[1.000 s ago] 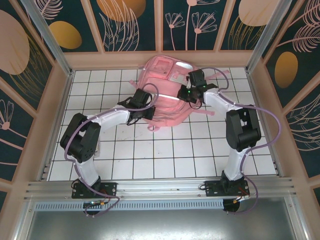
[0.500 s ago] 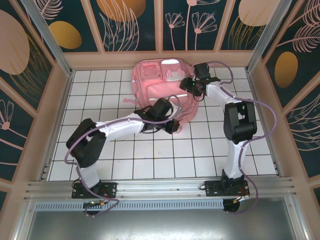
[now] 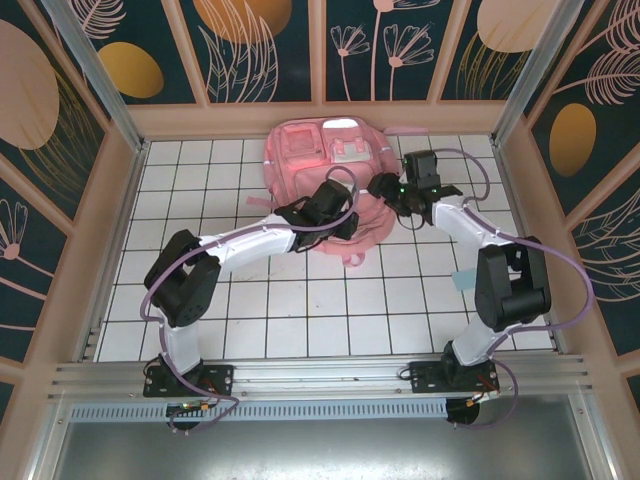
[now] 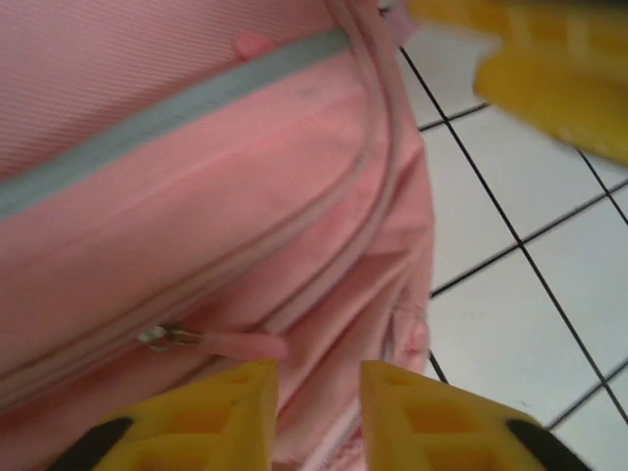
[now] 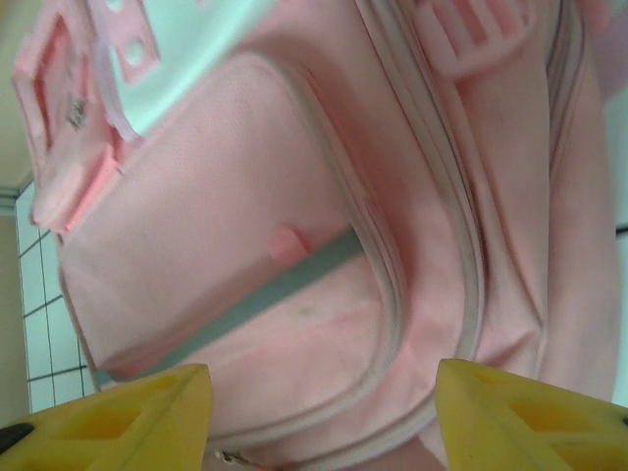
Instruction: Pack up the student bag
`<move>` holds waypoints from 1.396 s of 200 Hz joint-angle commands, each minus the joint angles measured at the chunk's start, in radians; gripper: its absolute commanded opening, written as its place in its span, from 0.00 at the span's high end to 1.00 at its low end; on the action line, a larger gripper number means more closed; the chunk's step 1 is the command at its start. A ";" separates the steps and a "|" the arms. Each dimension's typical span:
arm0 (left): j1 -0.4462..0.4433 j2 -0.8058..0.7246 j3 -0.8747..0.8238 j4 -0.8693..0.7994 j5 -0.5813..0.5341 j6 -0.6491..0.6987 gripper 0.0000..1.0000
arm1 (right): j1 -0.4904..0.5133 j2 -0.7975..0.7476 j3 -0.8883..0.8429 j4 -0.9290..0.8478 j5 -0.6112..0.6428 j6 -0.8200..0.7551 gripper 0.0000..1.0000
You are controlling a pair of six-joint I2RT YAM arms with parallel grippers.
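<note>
Both just released: left gripper [image 4: 316,407] fingers slightly apart beside metal zip pull [image 4: 162,338], right gripper [image 5: 319,422] wide, holding nothing. Large soft pink fabric backpack [image 3: 325,160] now flat, far-centre on white tiled table [image 3: 300,300]. Looks still zipped, so judging repositioning done, packing not started.

White grid-tiled floor [image 3: 300,310], dark teal leaf-patterned walls [image 3: 268,70], peach-coloured frame [image 3: 200,118]

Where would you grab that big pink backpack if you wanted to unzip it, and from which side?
Probably the small pink zipper tab on the student bag. It sticks out free of the seam, thin and flat enough to pinch, unlike the soft fabric around it. Come from the bag's near edge, where the left tool sits just below the tab, its jaws slightly apart.
</note>
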 commanded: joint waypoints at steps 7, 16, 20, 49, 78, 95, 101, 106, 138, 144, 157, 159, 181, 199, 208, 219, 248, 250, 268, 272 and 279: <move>0.050 -0.062 -0.060 0.063 -0.032 -0.105 0.63 | 0.003 0.003 -0.058 0.127 -0.066 0.100 0.40; 0.062 -0.073 -0.082 0.077 -0.023 -0.119 0.61 | 0.006 0.017 -0.068 0.152 -0.070 0.116 0.40; 0.067 -0.078 -0.091 0.082 -0.023 -0.123 0.60 | 0.008 0.025 -0.072 0.167 -0.075 0.123 0.40; 0.078 -0.116 -0.141 0.107 -0.044 -0.129 0.57 | 0.013 0.091 -0.086 0.274 -0.130 0.162 0.42; 0.080 -0.128 -0.169 0.116 -0.046 -0.135 0.55 | 0.013 0.159 -0.051 0.267 -0.114 0.174 0.44; 0.081 -0.126 -0.173 0.111 -0.044 -0.134 0.50 | 0.018 0.177 -0.038 0.261 -0.106 0.174 0.44; 0.080 -0.126 -0.178 0.113 -0.041 -0.135 0.49 | 0.019 0.184 -0.034 0.256 -0.099 0.172 0.43; 0.081 -0.126 -0.181 0.116 -0.038 -0.138 0.48 | 0.021 0.188 -0.029 0.249 -0.092 0.170 0.43; 0.080 -0.103 -0.192 0.129 -0.008 -0.155 0.42 | 0.033 0.214 -0.014 0.238 -0.074 0.163 0.45; 0.080 -0.100 -0.195 0.133 -0.002 -0.160 0.42 | 0.034 0.215 -0.020 0.269 -0.096 0.172 0.60; 0.081 -0.095 -0.202 0.142 0.008 -0.172 0.41 | 0.035 0.207 -0.029 0.317 -0.123 0.196 0.89; 0.081 -0.094 -0.203 0.144 0.009 -0.174 0.41 | 0.035 0.205 -0.030 0.324 -0.127 0.199 0.93; 0.081 -0.094 -0.216 0.159 0.022 -0.208 0.39 | 0.043 0.156 -0.007 0.334 -0.130 0.205 1.00; 0.081 -0.094 -0.226 0.172 0.024 -0.235 0.36 | 0.051 0.105 0.026 0.313 -0.119 0.197 1.00; 0.081 -0.091 -0.227 0.172 0.017 -0.244 0.36 | 0.055 0.085 0.041 0.301 -0.113 0.194 1.00; 0.080 -0.082 -0.221 0.166 0.008 -0.255 0.36 | 0.062 0.065 0.058 0.285 -0.106 0.192 1.00; 0.082 -0.060 -0.196 0.163 -0.003 -0.276 0.39 | 0.075 0.057 0.066 0.294 -0.128 0.210 1.00; 0.081 -0.059 -0.194 0.163 -0.002 -0.277 0.39 | 0.077 0.058 0.065 0.295 -0.129 0.211 1.00; 0.080 -0.041 -0.174 0.160 -0.009 -0.283 0.40 | 0.091 0.065 0.064 0.305 -0.125 0.216 1.00; 0.080 -0.038 -0.170 0.157 -0.014 -0.283 0.40 | 0.093 0.067 0.062 0.306 -0.125 0.218 1.00; 0.080 -0.030 -0.163 0.152 -0.024 -0.281 0.41 | 0.096 0.071 0.061 0.312 -0.126 0.222 1.00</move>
